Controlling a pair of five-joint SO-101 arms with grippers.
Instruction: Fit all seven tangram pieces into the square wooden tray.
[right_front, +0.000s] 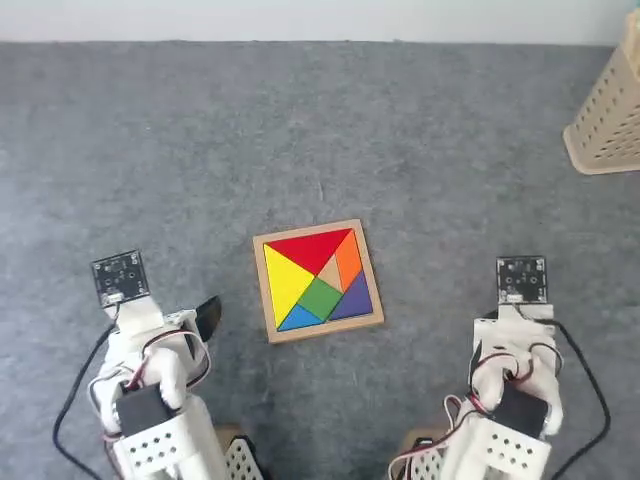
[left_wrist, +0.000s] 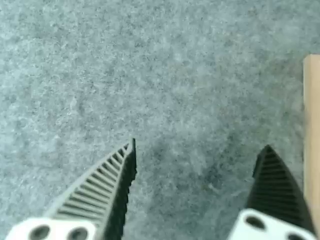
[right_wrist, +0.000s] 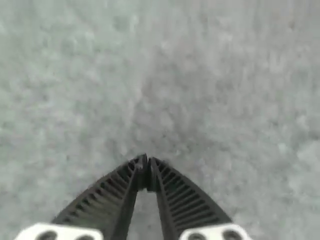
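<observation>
The left claw (left_wrist: 200, 145) hangs released, its two ribbed fingers spread wide over bare carpet with nothing between them, while the right claw (right_wrist: 148, 160) is clenched, tips meeting on nothing, above its own patch of the same grey pile. Both arms sit drawn back close to their bases at the near side of the table, well apart, and the square wooden tray (right_front: 305, 231) lies between them and a little farther out, turned slightly askew, its edge just beside the left claw's open fingers. That pulled-back posture makes sense, to my eye, because the work looks finished. All seven tangram pieces rest inside the frame: the red triangle (right_front: 310, 248) along the far side, the yellow triangle (right_front: 283, 280) on the left, the orange piece (right_front: 348, 262) and purple piece (right_front: 355, 300) on the right, the small tan triangle (right_front: 328, 272) and green square (right_front: 320, 298) in the middle, and the blue triangle (right_front: 297, 318) at the near edge. They lie flush, with no gap that I can make out, so neither claw has anything left to hold. The surface is a grey, felt-like carpet (right_front: 200, 140) across the whole table. A pale strip of wall (right_front: 300, 18) runs along the far edge, and a beige perforated basket (right_front: 610, 110) stands at the far right corner, well away from the tray.
</observation>
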